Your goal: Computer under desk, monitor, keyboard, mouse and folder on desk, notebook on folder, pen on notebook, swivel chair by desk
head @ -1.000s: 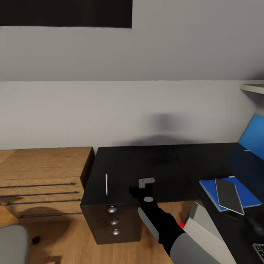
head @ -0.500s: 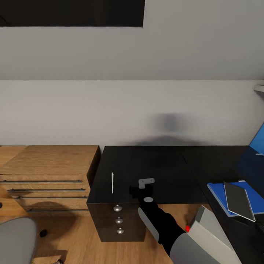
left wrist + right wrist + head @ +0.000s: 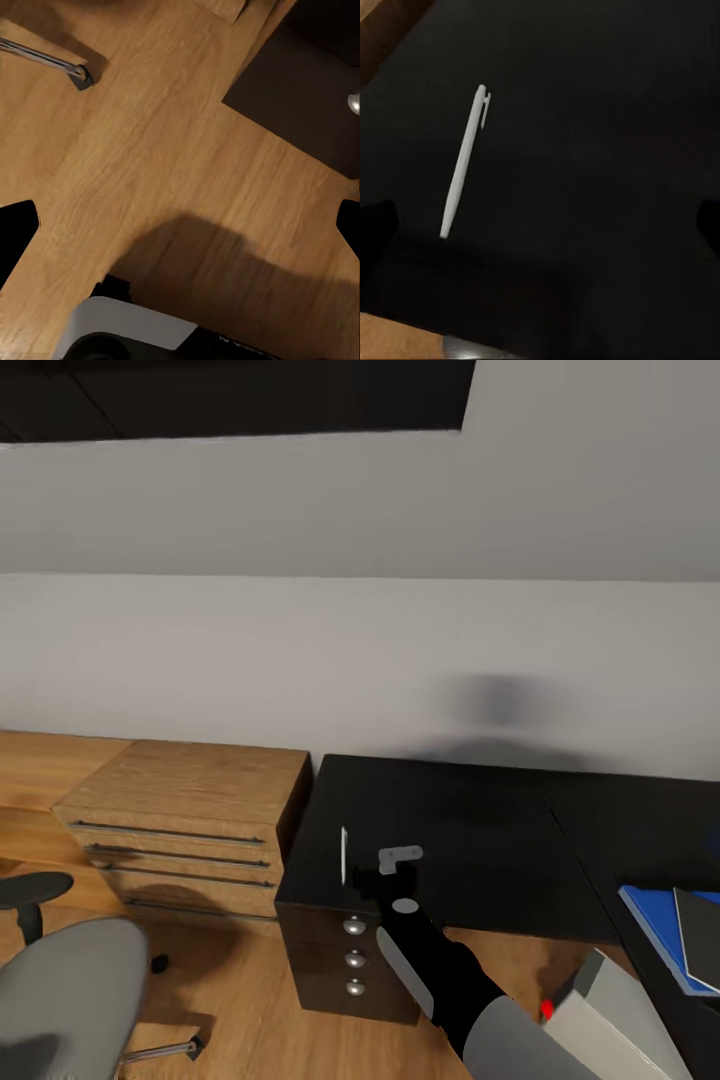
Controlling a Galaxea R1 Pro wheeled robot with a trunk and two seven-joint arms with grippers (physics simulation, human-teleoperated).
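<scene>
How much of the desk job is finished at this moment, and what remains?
Done: the notebook lies on the folder on the desk. In hand: the right claw hovers open by the pen, which lies alone on the desk. Left: pen onto notebook, chair beside the desk. The computer stands low beside the desk.

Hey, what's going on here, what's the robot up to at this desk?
The robot is tidying a desk. Its right gripper hangs over the black desktop beside the pen, a thin white stick lying flat above the drawer unit. Nothing is in its jaws, which look open in the right wrist view. At the desk's right end the dark notebook already lies on the blue folder. The swivel chair stands on the floor nearby.
</scene>
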